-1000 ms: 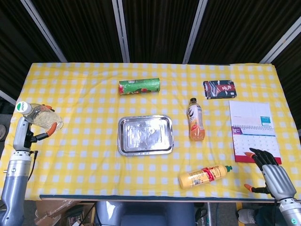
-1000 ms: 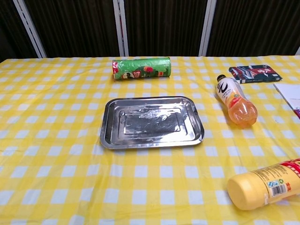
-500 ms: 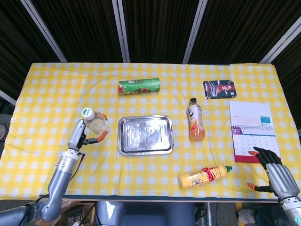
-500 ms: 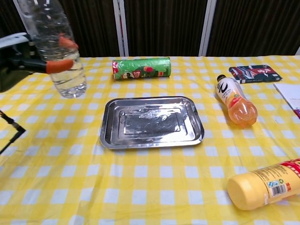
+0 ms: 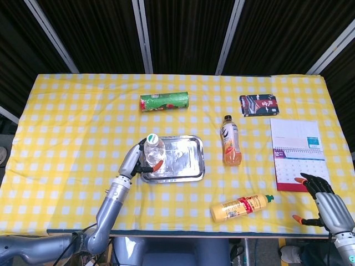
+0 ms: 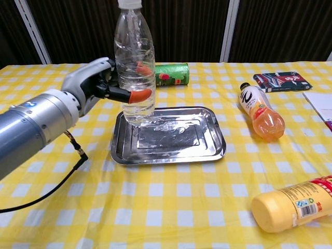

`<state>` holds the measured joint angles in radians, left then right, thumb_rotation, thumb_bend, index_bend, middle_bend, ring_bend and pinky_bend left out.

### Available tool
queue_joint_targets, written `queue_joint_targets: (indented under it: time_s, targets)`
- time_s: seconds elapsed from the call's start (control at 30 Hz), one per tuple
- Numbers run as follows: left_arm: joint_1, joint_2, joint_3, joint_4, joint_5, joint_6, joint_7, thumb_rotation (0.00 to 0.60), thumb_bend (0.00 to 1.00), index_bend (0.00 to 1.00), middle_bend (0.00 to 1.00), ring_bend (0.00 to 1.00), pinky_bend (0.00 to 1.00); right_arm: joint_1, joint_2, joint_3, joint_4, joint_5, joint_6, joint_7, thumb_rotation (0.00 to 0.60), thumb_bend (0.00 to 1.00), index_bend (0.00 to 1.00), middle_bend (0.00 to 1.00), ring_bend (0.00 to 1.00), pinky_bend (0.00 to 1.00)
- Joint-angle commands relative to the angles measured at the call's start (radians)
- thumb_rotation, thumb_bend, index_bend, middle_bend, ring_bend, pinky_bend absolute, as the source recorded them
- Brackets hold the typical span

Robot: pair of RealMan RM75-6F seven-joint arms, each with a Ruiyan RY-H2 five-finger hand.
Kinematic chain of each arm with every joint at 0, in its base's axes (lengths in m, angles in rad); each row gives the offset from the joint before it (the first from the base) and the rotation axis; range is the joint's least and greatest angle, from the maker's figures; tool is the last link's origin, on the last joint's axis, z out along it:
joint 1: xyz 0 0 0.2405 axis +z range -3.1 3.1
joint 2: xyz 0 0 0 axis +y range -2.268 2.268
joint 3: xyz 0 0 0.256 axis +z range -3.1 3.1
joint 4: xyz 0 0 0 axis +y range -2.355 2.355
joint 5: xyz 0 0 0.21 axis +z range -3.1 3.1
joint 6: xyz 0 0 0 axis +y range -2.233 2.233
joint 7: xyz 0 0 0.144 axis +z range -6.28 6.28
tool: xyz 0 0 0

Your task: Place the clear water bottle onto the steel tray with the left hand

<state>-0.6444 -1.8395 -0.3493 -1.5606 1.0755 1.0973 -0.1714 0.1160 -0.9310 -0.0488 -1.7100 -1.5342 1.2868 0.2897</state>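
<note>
in half a second the left hand [image 6: 91,85] has carried the clear water bottle [image 6: 134,62] rightward across the worktop [image 6: 166,207], from left of the steel tray [image 6: 171,137] to over its left part. judged from that, transport is nearly done; lowering and release remain. the bottle is upright; its base's height over the tray floor, or contact with it, cannot be told. the orange-tipped fingers [image 6: 139,95] wrap its lower body, closed on it. the right hand [image 5: 327,202] rests at the near right edge, fingers apart, holding nothing.
</note>
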Motion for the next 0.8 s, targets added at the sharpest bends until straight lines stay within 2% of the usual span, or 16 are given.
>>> queue_joint_targets:
  time_s: [0.03,0.23,0.5,0.8]
  targets:
    - [-0.048,-0.091,-0.016,0.109,0.0,-0.028,-0.027,0.6,0.47,0.6,0.55,0.13,0.12,0.0,0.0,0.002,0.007,0.003,-0.002,0.007,0.6,0.16,0.19,0.1,0.06,0.05]
    - [-0.087,-0.166,-0.031,0.238,0.016,-0.061,-0.081,0.6,0.47,0.6,0.55,0.13,0.12,-0.001,0.0,0.005,0.019,0.005,0.003,0.028,0.6,0.16,0.19,0.1,0.06,0.05]
    - [-0.117,-0.216,-0.049,0.357,0.042,-0.085,-0.139,0.6,0.48,0.6,0.55,0.13,0.12,-0.001,0.0,0.006,0.025,0.003,0.003,0.041,0.6,0.16,0.19,0.1,0.06,0.05]
    - [-0.134,-0.269,-0.036,0.477,0.063,-0.105,-0.178,0.6,0.47,0.6,0.55,0.13,0.12,0.001,0.0,0.006,0.034,0.007,-0.004,0.055,0.6,0.16,0.19,0.1,0.06,0.05]
